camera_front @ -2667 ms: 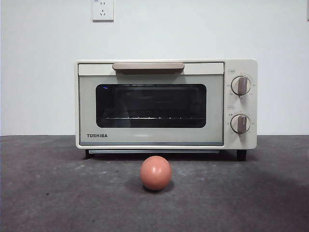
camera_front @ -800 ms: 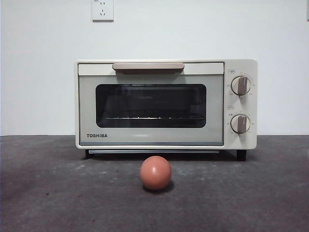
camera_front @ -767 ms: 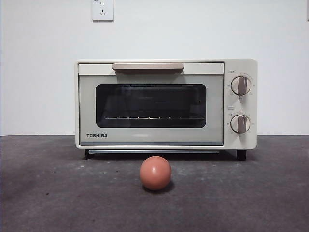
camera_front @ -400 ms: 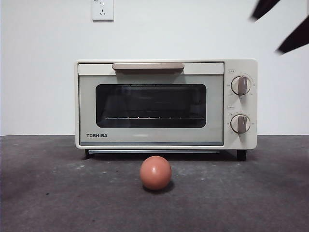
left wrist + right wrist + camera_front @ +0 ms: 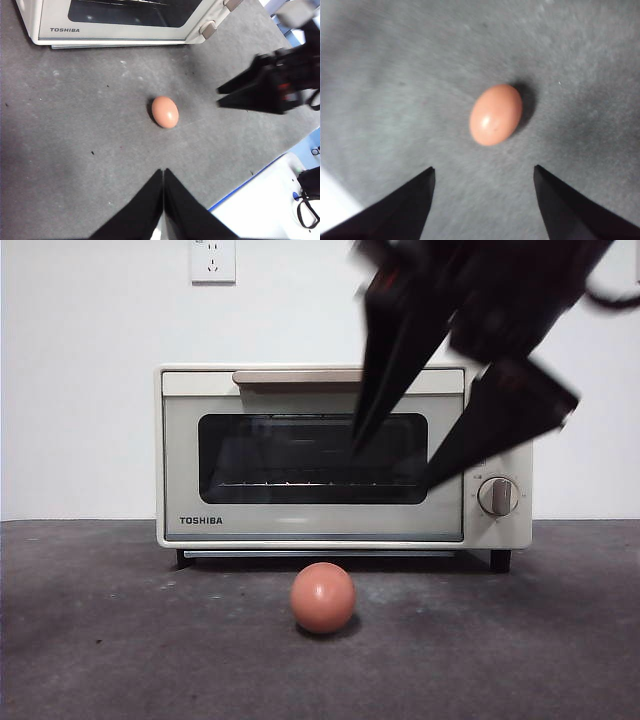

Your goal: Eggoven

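A reddish-brown egg (image 5: 322, 597) lies on the dark table in front of the cream TOSHIBA toaster oven (image 5: 300, 524), whose door is shut. My right gripper (image 5: 393, 466) hangs open in the air before the oven's right half, above and a little right of the egg, covering the upper knob. In the right wrist view its gripper (image 5: 483, 169) is spread wide with the egg (image 5: 496, 114) lying beyond it, untouched. My left gripper (image 5: 162, 172) is shut and empty, well back from the egg (image 5: 165, 111). That view also shows the oven (image 5: 125, 33) and the right gripper (image 5: 218, 98).
The oven's tan handle (image 5: 290, 376) and lower grey knob (image 5: 497, 496) show. A wall socket (image 5: 213, 260) sits above the oven. The grey tabletop (image 5: 120, 640) ends at a blue-lined edge (image 5: 250, 182) close to the left arm.
The right gripper has swung down from the top right corner to in front of the oven, jaws open. The egg and the oven have not moved.
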You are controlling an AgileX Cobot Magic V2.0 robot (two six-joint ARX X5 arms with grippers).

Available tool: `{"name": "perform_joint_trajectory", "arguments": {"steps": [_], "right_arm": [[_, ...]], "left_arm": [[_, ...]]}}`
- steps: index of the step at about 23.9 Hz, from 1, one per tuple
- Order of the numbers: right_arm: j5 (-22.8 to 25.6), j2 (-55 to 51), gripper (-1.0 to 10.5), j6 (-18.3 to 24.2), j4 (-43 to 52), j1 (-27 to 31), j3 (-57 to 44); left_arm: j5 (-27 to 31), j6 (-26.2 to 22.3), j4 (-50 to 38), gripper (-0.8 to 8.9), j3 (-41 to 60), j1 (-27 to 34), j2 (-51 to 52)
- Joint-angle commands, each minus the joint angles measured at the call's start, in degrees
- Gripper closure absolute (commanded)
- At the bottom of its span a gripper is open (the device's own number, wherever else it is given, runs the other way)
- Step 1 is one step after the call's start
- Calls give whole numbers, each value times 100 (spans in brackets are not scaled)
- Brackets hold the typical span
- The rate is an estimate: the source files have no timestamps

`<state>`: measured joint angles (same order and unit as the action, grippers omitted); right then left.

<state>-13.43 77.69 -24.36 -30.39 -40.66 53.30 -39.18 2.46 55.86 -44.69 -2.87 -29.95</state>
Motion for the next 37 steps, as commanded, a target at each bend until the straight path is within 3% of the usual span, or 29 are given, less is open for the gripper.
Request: {"name": "perform_joint_trajectory", "arguments": {"steps": [1,7,11,20,37], "right_arm": [[326,525,626,-184,85,-177,365],[671,1672,626,-208,-13,-409,1294],[846,2063,626,-321,-7,-446,1386],[1088,2214,626,-490,70,-570,1386],[1086,2581,634,-610,116,-684,1377]], "left_arm": [[-26,-50,-57,808,-101,-52,-33],[-24,-52,-57,808,-101,-164,-33],[-24,-57,-61,808,-101,-243,-33],[-24,-57,-149,808,-101,-304,-33],[-24,-74,-153,808,-101,-437,-33]]}}
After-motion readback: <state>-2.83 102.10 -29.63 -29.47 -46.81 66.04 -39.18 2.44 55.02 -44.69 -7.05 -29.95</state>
